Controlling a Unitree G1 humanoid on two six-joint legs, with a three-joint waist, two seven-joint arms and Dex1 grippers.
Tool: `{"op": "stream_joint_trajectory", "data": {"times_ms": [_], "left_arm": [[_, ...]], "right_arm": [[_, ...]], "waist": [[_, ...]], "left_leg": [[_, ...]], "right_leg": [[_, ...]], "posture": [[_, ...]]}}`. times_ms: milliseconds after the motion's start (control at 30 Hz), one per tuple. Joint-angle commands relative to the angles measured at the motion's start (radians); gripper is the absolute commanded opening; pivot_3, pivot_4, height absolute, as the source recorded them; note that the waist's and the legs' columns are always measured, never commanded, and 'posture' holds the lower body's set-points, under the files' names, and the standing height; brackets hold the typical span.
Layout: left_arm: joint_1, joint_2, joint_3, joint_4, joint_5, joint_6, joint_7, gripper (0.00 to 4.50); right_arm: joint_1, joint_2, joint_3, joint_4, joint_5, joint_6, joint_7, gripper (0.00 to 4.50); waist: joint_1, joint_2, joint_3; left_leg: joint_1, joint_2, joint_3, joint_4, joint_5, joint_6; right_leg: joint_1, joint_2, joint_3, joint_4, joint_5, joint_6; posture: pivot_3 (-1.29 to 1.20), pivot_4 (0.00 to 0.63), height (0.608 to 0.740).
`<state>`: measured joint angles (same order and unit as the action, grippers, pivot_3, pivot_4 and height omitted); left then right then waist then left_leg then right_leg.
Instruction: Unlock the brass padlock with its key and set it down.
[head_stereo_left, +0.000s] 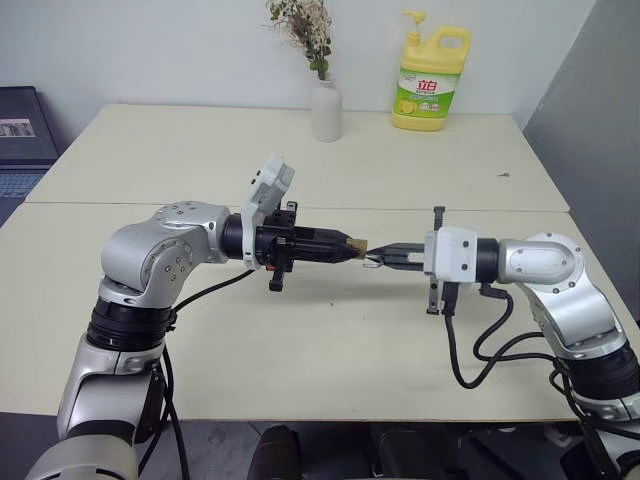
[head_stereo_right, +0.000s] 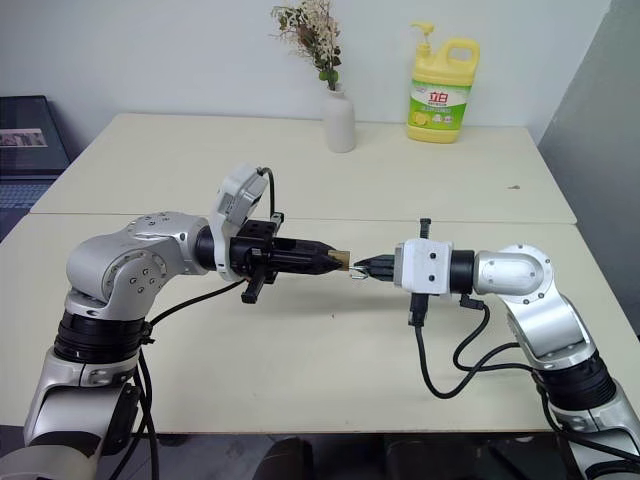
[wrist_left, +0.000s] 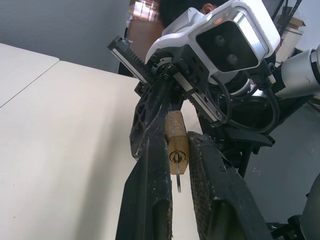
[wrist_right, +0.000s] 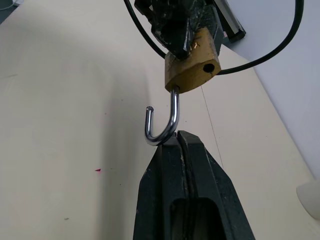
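Mid-frame above the bench, left pincer clamps brass padlock, key seated; right pincer, fully closed, pinches freed shackle: release shackle, lower gently

yellow detergent bottle label reads "立白".

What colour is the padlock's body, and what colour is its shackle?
The padlock body is golden brass; its shackle is shiny silver. The right wrist view shows both best.
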<state>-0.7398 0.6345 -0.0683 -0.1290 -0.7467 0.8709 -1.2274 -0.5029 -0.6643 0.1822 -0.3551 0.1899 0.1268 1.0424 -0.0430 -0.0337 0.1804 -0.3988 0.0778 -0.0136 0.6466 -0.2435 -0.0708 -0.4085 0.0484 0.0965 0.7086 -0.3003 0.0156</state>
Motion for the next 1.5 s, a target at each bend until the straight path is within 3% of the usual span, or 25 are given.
{"op": "stream_joint_trajectory", "data": {"times_ms": [33, 267, 500, 600, 833, 967, 1200, 1500], "left_arm": [[-0.006, 0.012, 0.037, -0.025, -0.019, -0.008, 0.004, 0.17], [0.006, 0.014, 0.036, -0.017, -0.014, -0.022, -0.001, 0.17], [0.034, 0.029, 0.036, -0.014, 0.008, -0.034, 0.017, 0.17], [0.061, 0.039, 0.045, -0.024, 0.017, -0.037, 0.041, 0.17], [0.126, 0.044, 0.031, -0.025, 0.071, -0.067, 0.094, 0.17], [0.143, 0.014, 0.007, -0.013, 0.101, -0.059, 0.152, 0.17], [0.196, -0.036, -0.065, 0.004, 0.185, -0.021, 0.279, 0.17], [0.24, -0.081, -0.077, -0.009, 0.172, 0.033, 0.321, 0.17]], "right_arm": [[0.004, -0.012, -0.015, -0.05, 0.032, 0.021, 0.008, 0.0], [0.015, -0.027, -0.012, -0.064, 0.033, 0.04, 0.015, 0.0], [0.075, -0.11, -0.027, -0.067, 0.013, 0.05, 0.04, 0.0], [0.099, -0.145, -0.066, -0.099, 0.036, 0.077, 0.033, 0.55], [0.156, -0.227, -0.162, -0.249, 0.187, 0.262, 0.037, 3.12], [0.16, -0.215, -0.165, -0.292, 0.24, 0.334, -0.001, 4.5], [0.179, -0.2, -0.085, -0.289, 0.182, 0.332, -0.038, 4.5], [0.176, -0.18, -0.017, -0.252, 0.13, 0.338, -0.051, 4.5]], "waist": [[0.0, 0.0, 0.0], [0.0, 0.0, 0.0], [0.002, 0.0, 0.0], [0.0, 0.0, 0.0], [0.002, 0.001, 0.0], [0.002, 0.001, 0.0], [0.001, 0.001, 0.0], [0.003, 0.0, 0.0]], "left_leg": [[0.0, 0.0, 0.0, 0.0, 0.0, 0.0], [0.0, 0.0, 0.0, 0.0, 0.0, 0.0], [0.0, 0.0, 0.0, 0.0, 0.0, 0.0], [0.0, 0.0, 0.0, 0.0, 0.0, 0.0], [0.0, 0.0, 0.0, 0.0, 0.0, 0.0], [0.0, 0.0, 0.0, 0.0, 0.0, 0.0], [0.0, 0.0, 0.0, 0.0, 0.0, 0.0], [-0.001, 0.0, -0.001, 0.0, 0.0, 0.0]], "right_leg": [[0.0, 0.0, 0.0, 0.0, 0.0, 0.0], [0.0, 0.0, 0.0, 0.0, -0.001, 0.002], [0.0, 0.0, 0.0, 0.0, -0.001, 0.002], [0.0, 0.0, 0.0, -0.001, -0.001, 0.002], [0.0, 0.0, 0.0, -0.001, -0.001, 0.002], [0.0, 0.0, 0.0, -0.001, -0.001, 0.002], [0.0, 0.0, 0.0, -0.001, -0.001, 0.002], [0.0, 0.0, 0.0, -0.001, -0.001, 0.002]], "posture": [[0.0, 0.15, 0.74], [0.0, 0.15, 0.74], [0.0, 0.15, 0.74], [0.0, 0.15, 0.74], [0.0, 0.15, 0.74], [0.0, 0.15, 0.74], [0.0, 0.15, 0.74], [0.0, 0.15, 0.74]]}}
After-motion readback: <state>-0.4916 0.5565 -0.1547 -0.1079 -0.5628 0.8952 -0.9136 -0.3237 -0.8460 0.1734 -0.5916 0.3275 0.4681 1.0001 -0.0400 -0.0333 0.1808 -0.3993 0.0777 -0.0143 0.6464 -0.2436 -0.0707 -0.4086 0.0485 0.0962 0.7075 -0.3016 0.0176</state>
